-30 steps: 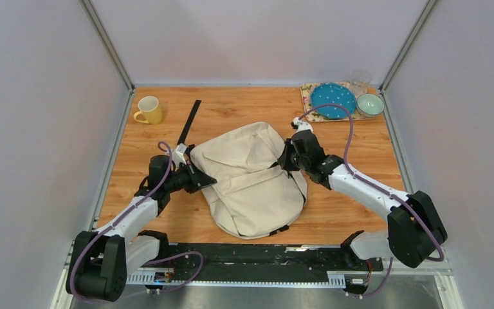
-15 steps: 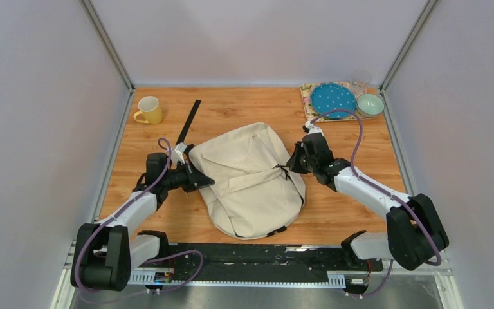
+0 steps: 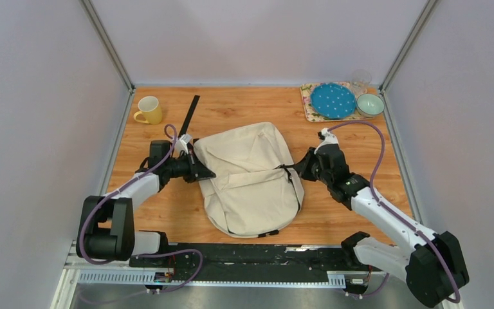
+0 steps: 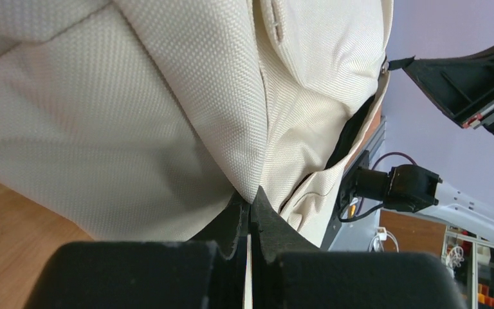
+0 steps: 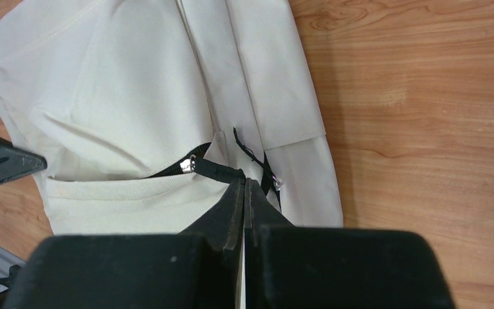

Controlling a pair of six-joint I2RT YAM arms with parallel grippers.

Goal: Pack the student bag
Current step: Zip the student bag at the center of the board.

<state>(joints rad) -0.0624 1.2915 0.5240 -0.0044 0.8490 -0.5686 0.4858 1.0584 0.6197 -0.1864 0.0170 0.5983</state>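
The cream student bag (image 3: 251, 177) lies flat in the middle of the table. My left gripper (image 3: 204, 172) is shut on a fold of fabric at the bag's left edge; the left wrist view shows the cream cloth (image 4: 167, 116) pinched at my fingertips (image 4: 251, 201). My right gripper (image 3: 297, 168) is at the bag's right edge, shut on a black zipper pull (image 5: 222, 170), with its tips (image 5: 244, 183) closed tight. A short dark gap of opened zipper (image 5: 170, 168) runs left from the pull. The inside of the bag is hidden.
A yellow mug (image 3: 148, 110) and a black ruler-like strip (image 3: 190, 119) lie at the back left. A patterned mat (image 3: 309, 109) at the back right holds a blue dotted plate (image 3: 332, 100), a green bowl (image 3: 369, 104) and a clear glass (image 3: 360, 78).
My right gripper has moved right and toward the near edge with the zipper pull. My left gripper has moved slightly back with the fabric. The bag has turned slightly between them.
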